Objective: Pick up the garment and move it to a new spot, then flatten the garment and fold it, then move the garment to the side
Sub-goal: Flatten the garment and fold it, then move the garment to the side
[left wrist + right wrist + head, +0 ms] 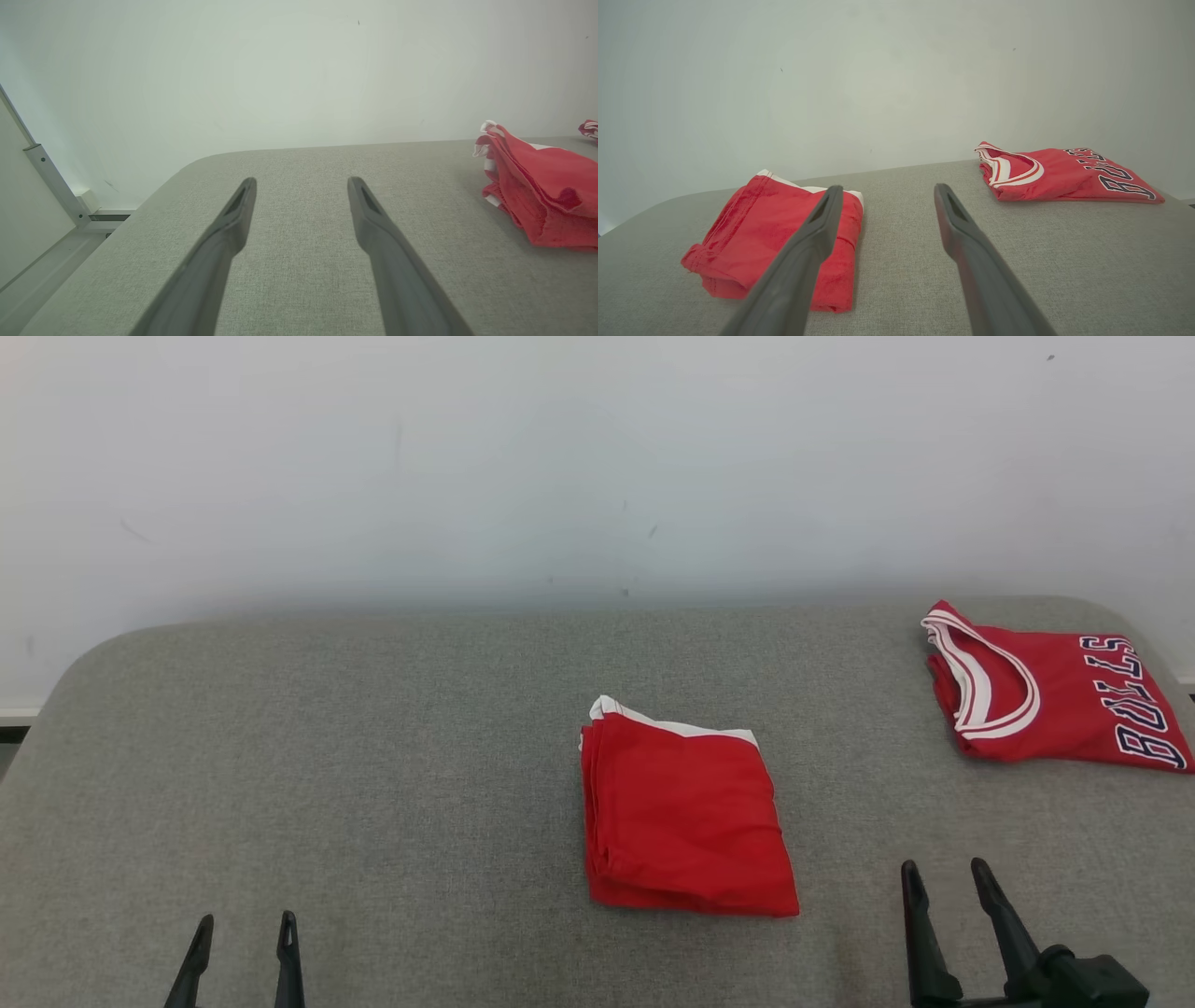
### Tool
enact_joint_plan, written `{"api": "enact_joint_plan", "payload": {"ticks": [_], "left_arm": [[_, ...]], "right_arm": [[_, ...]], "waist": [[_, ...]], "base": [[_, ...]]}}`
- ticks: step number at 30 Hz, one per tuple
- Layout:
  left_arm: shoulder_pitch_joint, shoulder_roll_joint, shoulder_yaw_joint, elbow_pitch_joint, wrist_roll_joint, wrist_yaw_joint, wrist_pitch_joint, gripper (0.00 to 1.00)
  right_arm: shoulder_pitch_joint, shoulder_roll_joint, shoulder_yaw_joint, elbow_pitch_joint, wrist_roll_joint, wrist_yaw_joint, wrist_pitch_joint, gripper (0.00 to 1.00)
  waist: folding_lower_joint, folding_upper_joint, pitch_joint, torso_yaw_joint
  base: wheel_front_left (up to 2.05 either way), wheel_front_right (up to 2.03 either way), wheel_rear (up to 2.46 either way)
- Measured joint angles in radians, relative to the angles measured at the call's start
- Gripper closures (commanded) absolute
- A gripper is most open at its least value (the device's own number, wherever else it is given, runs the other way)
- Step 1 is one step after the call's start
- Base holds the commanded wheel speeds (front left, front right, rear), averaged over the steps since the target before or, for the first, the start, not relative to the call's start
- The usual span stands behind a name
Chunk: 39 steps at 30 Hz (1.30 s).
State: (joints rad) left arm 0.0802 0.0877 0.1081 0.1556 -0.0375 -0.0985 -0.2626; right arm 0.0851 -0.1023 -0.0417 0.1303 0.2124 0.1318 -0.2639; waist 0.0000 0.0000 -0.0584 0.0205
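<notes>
- Head view: the folded red garment (686,821) (white trim at its far edge) is seen mid-way on the grey padded surface (373,756). The left gripper (246,918) and right gripper (943,864) are held low at the near side, jaws released and empty.
- Left wrist view: the garment (546,196) is seen well right of the parted fingers (224,233).
- Right wrist view: it is partly hidden behind one spread finger.

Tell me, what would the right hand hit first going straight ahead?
Probably nothing on the grey surface: the right hand points through the gap between the folded red garment and the jersey, toward the white wall. Depth is unclear.
</notes>
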Motion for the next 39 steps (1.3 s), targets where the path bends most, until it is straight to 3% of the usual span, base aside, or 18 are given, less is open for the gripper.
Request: {"api": "enact_joint_plan", "payload": {"ticks": [39], "left_arm": [[0.029,0.010,-0.032,-0.015,0.009,0.021,0.000,0.00]], "right_arm": [[-0.015,-0.012,0.044,0.088,-0.046,0.000,0.000,0.00]], "waist": [[0.0000,0.0000,-0.005,0.014]], "base": [[0.00,0.00,0.00]]}}
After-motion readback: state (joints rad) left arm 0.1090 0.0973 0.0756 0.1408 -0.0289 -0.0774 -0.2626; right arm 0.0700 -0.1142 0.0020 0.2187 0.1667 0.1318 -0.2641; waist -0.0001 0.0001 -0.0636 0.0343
